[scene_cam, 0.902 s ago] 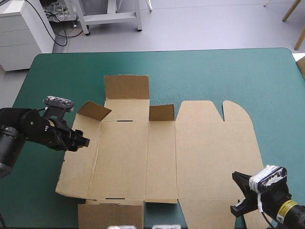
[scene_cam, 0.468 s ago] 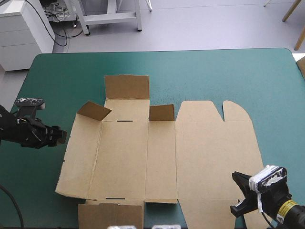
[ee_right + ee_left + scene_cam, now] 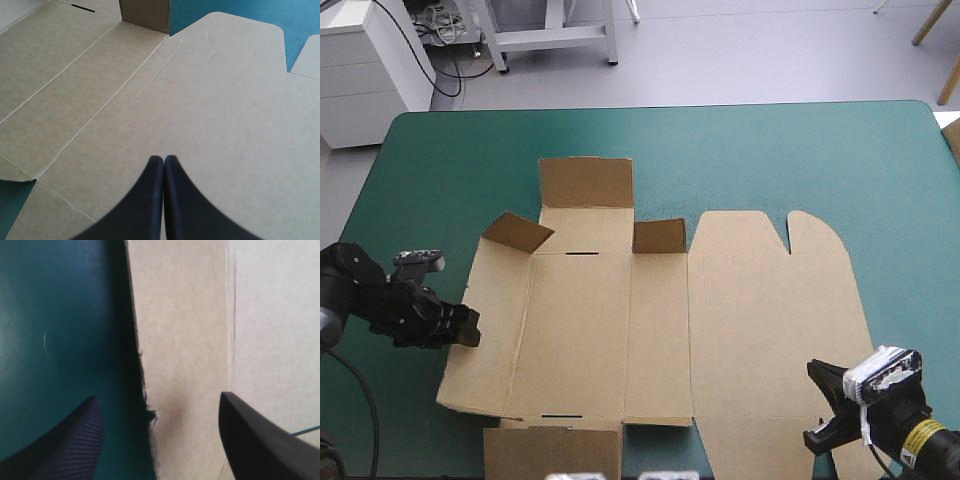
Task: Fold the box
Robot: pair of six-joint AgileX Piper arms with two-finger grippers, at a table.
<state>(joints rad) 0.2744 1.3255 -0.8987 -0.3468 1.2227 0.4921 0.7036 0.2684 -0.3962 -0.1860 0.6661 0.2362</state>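
The brown box [image 3: 660, 320] lies mostly flat on the teal-green cover as a cut sheet, with a few small flaps raised along its far side. My left gripper [image 3: 468, 328] sits low at the box's left edge. In the left wrist view its fingers stand open, and the left panel's edge [image 3: 142, 390] runs between them. My right gripper [image 3: 820, 405] rests over the near right corner of the sheet. Seen from the right wrist, the right gripper [image 3: 164, 165] is shut in one point above the lid panel [image 3: 225, 100], holding nothing.
A white cabinet [image 3: 370, 70] and a metal stand [image 3: 550, 30] are beyond the table's far edge. Bare teal-green cover [image 3: 770, 150] lies past the box and to its left. A raised flap [image 3: 586, 182] stands at the far side.
My left gripper earlier reached over the box's left panel, pulled away to the left, then came back lower and nearer, stopping at the left panel's edge. The right gripper and the box stayed still.
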